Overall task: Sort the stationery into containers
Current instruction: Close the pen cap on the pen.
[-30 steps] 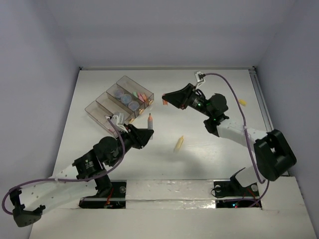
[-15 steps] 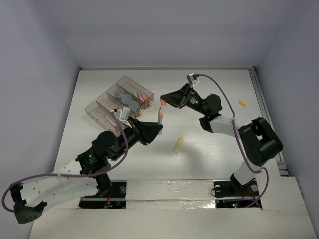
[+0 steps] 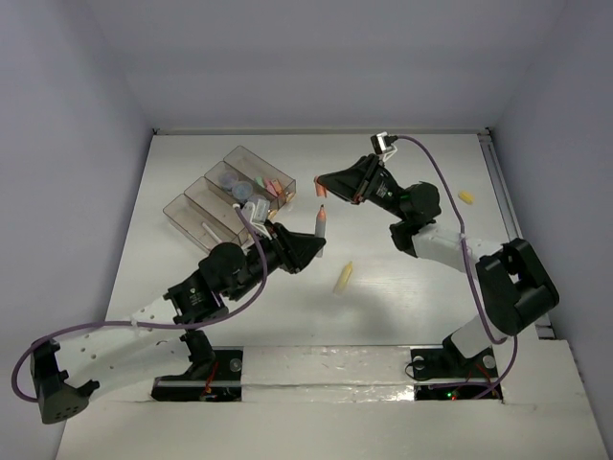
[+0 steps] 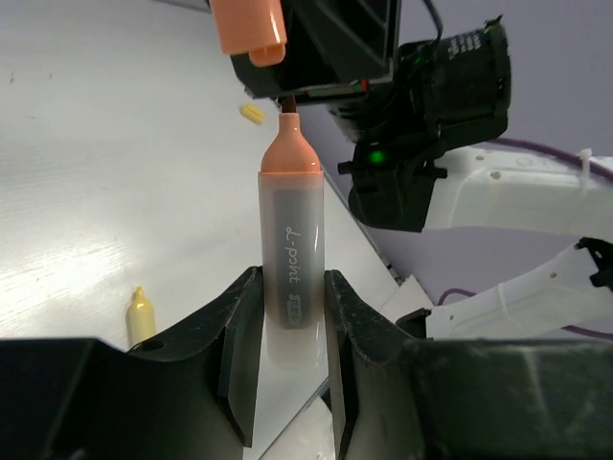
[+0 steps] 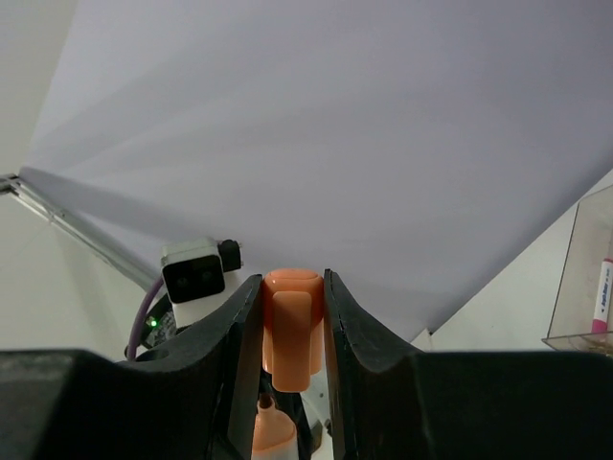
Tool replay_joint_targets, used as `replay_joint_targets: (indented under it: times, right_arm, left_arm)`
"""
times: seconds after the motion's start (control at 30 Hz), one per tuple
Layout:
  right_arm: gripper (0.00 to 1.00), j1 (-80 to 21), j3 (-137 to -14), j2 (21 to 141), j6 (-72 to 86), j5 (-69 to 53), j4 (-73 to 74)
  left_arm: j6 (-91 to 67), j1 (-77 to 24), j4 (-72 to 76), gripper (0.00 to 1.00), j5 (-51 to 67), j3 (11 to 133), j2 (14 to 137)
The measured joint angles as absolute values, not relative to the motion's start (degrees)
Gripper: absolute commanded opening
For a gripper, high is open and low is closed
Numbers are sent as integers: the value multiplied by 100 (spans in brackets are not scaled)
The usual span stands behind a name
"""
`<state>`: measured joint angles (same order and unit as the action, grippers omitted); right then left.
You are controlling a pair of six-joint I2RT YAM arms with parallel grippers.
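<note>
Noted L gripper [image 4: 290, 280] shifted right since prev. frame, clamped shut on marker [image 4: 292, 225] held tip-up just below orange cap [image 5: 290, 335] pinched in part-closed jaws of R gripper [image 5: 289, 283], both mid-air over table [image 3: 412, 278], to right of containers [image 3: 192, 206] at upper left.

- A white desk [image 3: 402, 307] filled the middle of the frame.
- Plain pale lilac walls [image 3: 316, 57] enclosed it at top, left and right.
- A metal rail [image 3: 504, 192] ran along its right edge.

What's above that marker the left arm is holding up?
An orange cap, pinched in the right fingers, hangs just above the marker's bare tip. The cap's open end is hidden.
</note>
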<state>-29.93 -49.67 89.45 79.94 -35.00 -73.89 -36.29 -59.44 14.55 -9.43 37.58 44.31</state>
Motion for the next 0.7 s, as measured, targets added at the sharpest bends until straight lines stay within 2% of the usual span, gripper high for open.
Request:
replay_joint_targets:
  times: [0.7]
  right_arm:
    - [12, -2993, -4792, 8840, 7994, -3380, -7397]
  left_arm:
    - [-3559, -5745, 2034, 0, -716, 3811, 4654]
